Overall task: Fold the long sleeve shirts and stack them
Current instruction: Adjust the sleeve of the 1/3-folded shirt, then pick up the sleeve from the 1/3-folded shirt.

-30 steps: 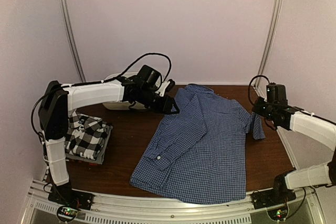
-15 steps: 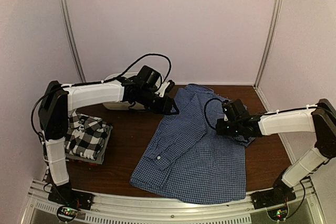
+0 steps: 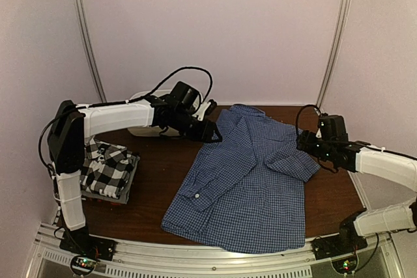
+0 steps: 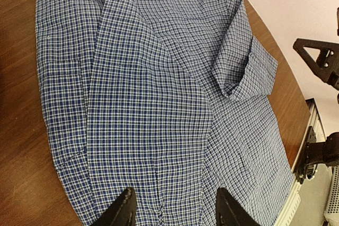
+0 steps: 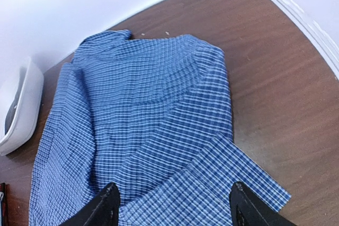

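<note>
A blue-and-white check long sleeve shirt (image 3: 247,180) lies spread on the brown table, its right sleeve (image 3: 294,161) folded inward over the body. My left gripper (image 3: 212,133) hovers open over the shirt's far left shoulder; in the left wrist view (image 4: 175,194) only cloth (image 4: 148,93) lies under the spread jaws. My right gripper (image 3: 305,142) is open beside the shirt's right edge, jaws wide above the folded sleeve (image 5: 222,183) and holding nothing (image 5: 174,189). A folded black-and-white plaid shirt (image 3: 104,166) tops a small stack at the left.
A white plastic basin (image 3: 140,130) sits at the back left behind my left arm, also in the right wrist view (image 5: 18,109). Bare brown table (image 3: 163,167) lies between the stack and the spread shirt. A metal rail (image 3: 195,262) runs along the near edge.
My right gripper carried the right sleeve inward over the shirt, opened and let it go, then drew back toward the right edge. The left arm has not moved.
</note>
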### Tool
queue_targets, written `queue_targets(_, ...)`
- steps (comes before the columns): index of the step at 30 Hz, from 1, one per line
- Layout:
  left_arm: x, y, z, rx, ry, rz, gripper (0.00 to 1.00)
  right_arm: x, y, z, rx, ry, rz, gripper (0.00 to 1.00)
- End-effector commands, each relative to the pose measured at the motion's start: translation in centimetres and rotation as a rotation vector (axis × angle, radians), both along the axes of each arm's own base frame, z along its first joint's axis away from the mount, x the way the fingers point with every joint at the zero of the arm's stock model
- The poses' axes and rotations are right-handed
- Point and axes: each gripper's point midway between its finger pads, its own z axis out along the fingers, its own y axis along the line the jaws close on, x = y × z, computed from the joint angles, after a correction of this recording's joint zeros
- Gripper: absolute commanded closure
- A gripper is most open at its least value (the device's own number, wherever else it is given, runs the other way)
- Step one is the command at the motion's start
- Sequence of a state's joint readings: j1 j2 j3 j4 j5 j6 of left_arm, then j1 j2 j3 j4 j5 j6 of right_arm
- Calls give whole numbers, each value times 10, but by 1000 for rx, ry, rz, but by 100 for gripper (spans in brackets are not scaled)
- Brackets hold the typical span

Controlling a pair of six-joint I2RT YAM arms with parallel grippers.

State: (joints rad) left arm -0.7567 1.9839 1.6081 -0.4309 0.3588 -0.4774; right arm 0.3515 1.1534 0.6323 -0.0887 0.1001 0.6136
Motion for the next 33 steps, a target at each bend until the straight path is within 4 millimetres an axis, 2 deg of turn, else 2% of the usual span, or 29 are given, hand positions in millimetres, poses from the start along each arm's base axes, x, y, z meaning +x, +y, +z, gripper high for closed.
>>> queue_targets(1,-3,0,16,-26,-26,-6,48,-18,-16,-27,146,50,-15,28)
queue_targets(6,-4,0,15,-27,-21,-5,48,-28,-38,-49,256,62,-60,29)
queue_targets(15,-5,1,12,-23,-13,-5,48,-36,-61,-78,389,39,-142,29)
queue_targets(20,-5,1,14,-24,-15,-4,48,-33,-63,-84,448,20,-155,31)
queue_targets(25,-6,1,15,-27,-15,-5,48,-27,-64,-85,475,-2,-150,36)
queue_targets(33,-9,2,19,-35,-14,-12,48,-12,-61,-72,467,-31,-100,53)
